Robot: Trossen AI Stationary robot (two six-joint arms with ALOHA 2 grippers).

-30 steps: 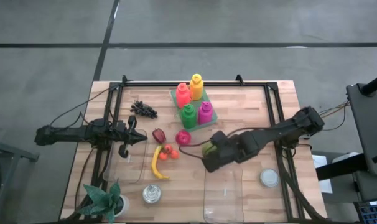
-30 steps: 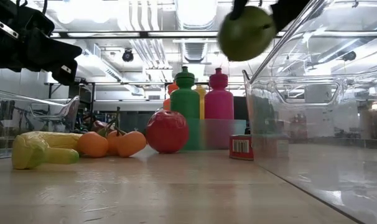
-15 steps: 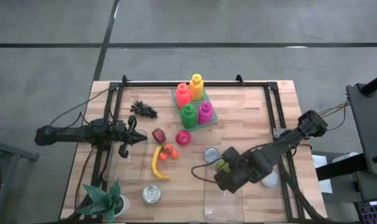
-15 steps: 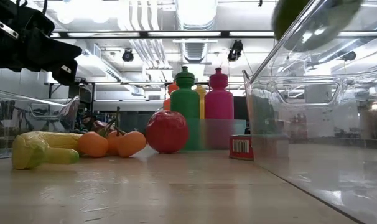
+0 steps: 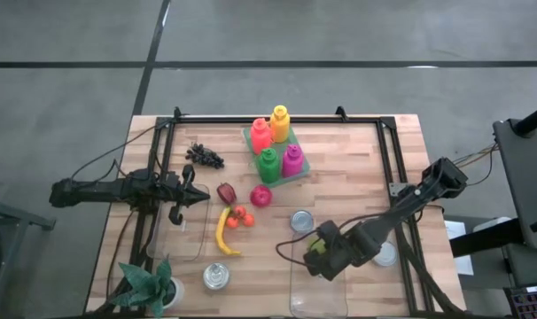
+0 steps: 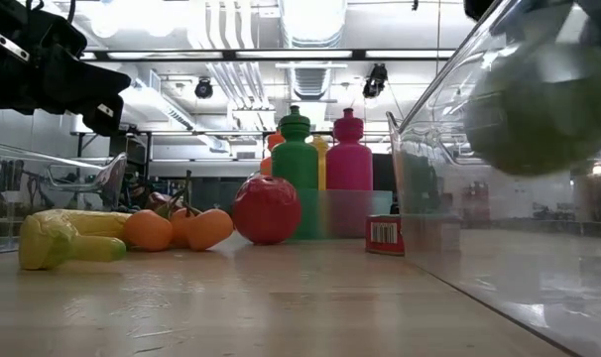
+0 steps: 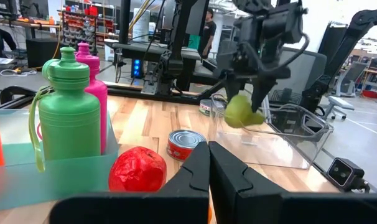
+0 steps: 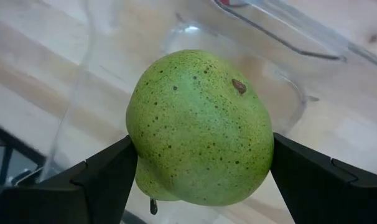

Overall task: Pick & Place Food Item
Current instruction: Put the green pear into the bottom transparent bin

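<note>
Green pear (image 8: pixel 200 129): clamped by right gripper (image 8: pixel 198 168) fingers over clear container (image 5: pixel 320 282). Left gripper (image 7: pixel 208 163) clenched empty. Can (image 7: pixel 186 145) label (barcode, text unreadable).

In the low view the green pear (image 6: pixel 539 109) blurs behind the clear bin's wall (image 6: pixel 449 149), its top cut off, and the yellow bottle (image 6: pixel 320 145) hides behind the green bottle (image 6: pixel 296 174).

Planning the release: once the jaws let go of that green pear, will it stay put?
The green pear is rounded and lopsided, so it will probably roll or rock. The clear container under it looks smooth, so it may slide; the walls should stop it.
</note>
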